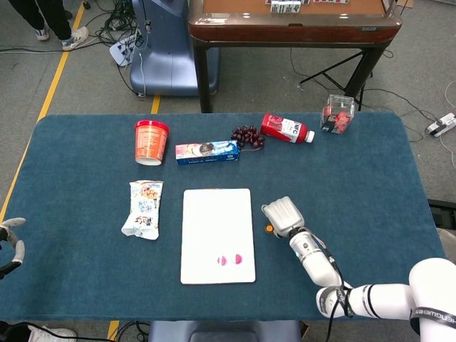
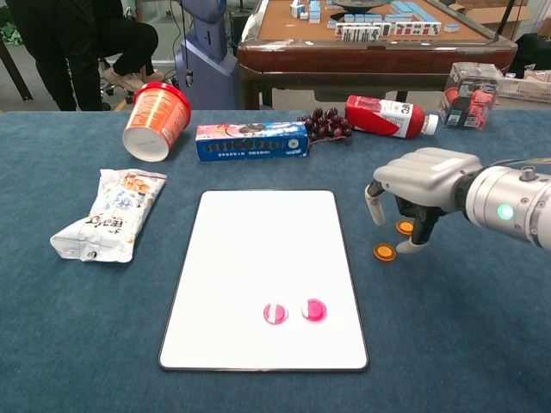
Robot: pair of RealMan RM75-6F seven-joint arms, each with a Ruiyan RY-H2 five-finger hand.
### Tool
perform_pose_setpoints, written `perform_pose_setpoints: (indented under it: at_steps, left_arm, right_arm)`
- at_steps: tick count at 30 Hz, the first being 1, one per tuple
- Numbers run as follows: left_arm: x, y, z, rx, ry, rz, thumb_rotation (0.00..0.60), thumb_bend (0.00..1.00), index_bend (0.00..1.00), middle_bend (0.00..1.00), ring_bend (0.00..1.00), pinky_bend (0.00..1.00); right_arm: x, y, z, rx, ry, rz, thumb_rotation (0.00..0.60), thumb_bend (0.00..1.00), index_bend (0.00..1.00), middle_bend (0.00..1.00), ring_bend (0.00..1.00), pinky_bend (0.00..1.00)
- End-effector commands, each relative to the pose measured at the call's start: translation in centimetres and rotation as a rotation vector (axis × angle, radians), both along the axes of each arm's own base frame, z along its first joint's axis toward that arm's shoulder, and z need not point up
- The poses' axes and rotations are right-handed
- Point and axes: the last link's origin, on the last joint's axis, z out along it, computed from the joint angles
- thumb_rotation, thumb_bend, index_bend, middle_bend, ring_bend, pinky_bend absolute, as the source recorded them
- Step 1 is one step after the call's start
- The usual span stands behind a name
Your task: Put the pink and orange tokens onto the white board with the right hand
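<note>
Two pink tokens (image 2: 275,313) (image 2: 313,310) lie side by side on the lower part of the white board (image 2: 258,232), also seen from the head view as pink tokens (image 1: 231,260) on the board (image 1: 214,221). Two orange tokens (image 2: 405,227) (image 2: 384,252) lie on the blue cloth just right of the board. My right hand (image 2: 426,176) hovers low over them, fingers spread downward and holding nothing; one fingertip (image 2: 418,244) is down by the nearer token. In the head view, the right hand (image 1: 283,215) hides one orange token and the other orange token (image 1: 269,229) shows at its left. Only a sliver of my left hand (image 1: 10,239) shows at the table's left edge.
Along the back stand an orange cup (image 2: 155,120), a blue biscuit box (image 2: 251,140), dark grapes (image 2: 325,125), a red bottle (image 2: 387,117) and a clear box (image 2: 469,95). A snack bag (image 2: 110,213) lies left of the board.
</note>
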Motion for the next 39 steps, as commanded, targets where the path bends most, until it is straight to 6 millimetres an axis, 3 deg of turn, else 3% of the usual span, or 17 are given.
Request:
perform_pose_setpoints:
  at_steps: [1, 39]
  left_arm:
    - [0.0, 0.0, 0.0, -0.001, -0.002, 0.001, 0.600, 0.52, 0.37, 0.62, 0.46, 0.54]
    - [0.0, -0.1, 0.1, -0.003, -0.007, 0.000, 0.600, 0.52, 0.37, 0.62, 0.46, 0.54]
  right_arm:
    - [-0.1, 0.3, -0.1, 0.008, 0.000, 0.003, 0.600, 0.17, 0.44, 1.00, 1.00, 1.00]
    - [-0.5, -0.1, -2.0, 0.039, 0.025, -0.023, 0.600, 0.19, 0.44, 1.00, 1.00, 1.00]
